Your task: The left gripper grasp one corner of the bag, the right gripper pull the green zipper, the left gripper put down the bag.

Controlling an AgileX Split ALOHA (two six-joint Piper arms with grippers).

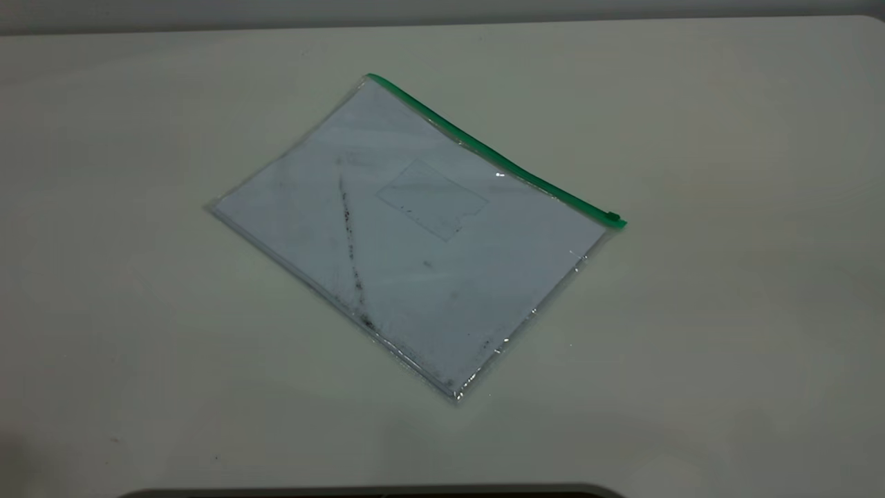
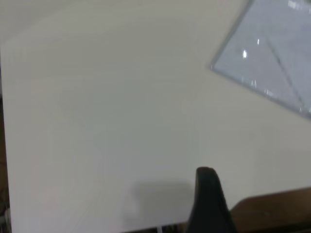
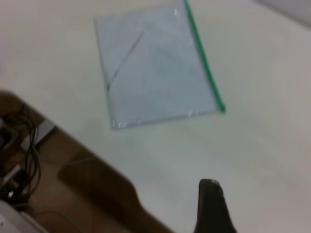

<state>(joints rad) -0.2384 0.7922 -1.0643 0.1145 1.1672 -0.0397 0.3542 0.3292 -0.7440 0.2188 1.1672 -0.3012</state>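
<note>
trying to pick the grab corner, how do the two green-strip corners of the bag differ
On the bag, the right-hand corner of the green zipper carries the darker slider tab; the far corner has none and lies farther from the camera. Both lie flat on the table, untouched.

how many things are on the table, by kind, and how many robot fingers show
clear bag with green zipper, flat on the table: 1
white sheet inside the bag: 1
black robot fingers in view: 2, the left gripper's and the right gripper's
total: 4
</note>
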